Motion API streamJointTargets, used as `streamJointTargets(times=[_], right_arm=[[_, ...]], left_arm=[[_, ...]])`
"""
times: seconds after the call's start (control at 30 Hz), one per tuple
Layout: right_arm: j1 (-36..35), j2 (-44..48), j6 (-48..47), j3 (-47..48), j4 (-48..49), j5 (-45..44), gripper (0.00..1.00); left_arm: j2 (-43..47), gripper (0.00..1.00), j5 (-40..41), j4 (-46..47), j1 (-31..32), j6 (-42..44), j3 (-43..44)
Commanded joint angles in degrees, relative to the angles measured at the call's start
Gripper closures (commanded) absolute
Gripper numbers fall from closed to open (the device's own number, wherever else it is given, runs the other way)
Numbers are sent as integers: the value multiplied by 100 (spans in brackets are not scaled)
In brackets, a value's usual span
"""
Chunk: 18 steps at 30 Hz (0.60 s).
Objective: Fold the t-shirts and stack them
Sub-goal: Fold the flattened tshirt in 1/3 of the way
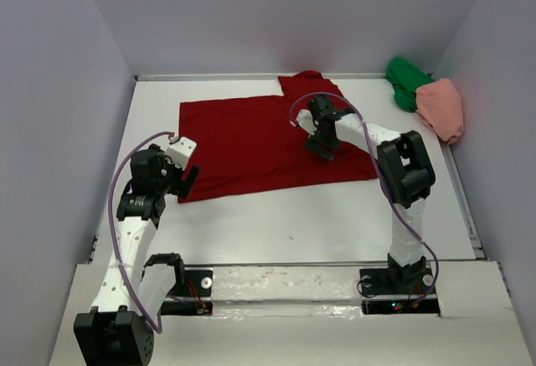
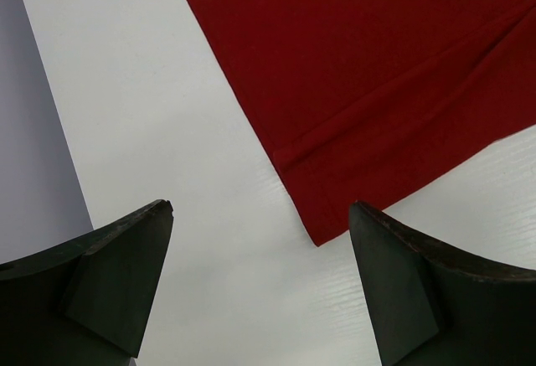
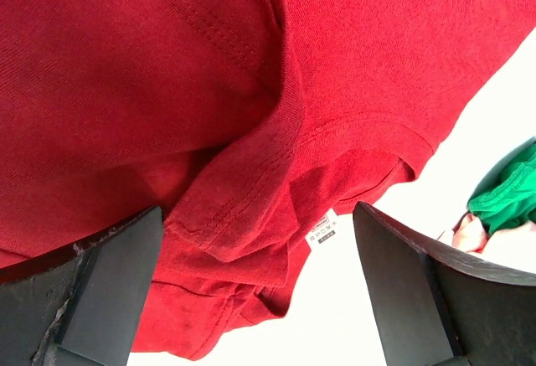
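- Red shirt (image 1: 251, 144) lies spread out flat.
- Green shirt (image 1: 408, 81) and pink shirt (image 1: 442, 106) sit bunched together, off its far right corner.
- Left gripper (image 2: 261, 207): wide open, empty, just off its near left corner.
- Right gripper (image 3: 257, 209): wide open too, holding nothing, right over its collar end.

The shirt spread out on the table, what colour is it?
The shirt is plain dark red, clearest in the top view.
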State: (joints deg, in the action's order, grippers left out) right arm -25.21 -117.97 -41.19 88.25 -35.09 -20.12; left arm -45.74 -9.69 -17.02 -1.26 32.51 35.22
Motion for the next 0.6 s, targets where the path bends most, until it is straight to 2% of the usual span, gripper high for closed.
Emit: streamJointTargets(times=[0.0, 0.3, 0.57], right_arm=[[-54, -6, -108, 237, 310, -194, 0], [51, -112, -293, 526, 529, -449, 0], [279, -463, -714, 948, 1039, -1134, 0]], left_arm=[[-6, 1, -94, 58, -41, 18, 143], [-6, 1, -94, 67, -41, 18, 143], [-23, 1, -94, 76, -41, 18, 134]])
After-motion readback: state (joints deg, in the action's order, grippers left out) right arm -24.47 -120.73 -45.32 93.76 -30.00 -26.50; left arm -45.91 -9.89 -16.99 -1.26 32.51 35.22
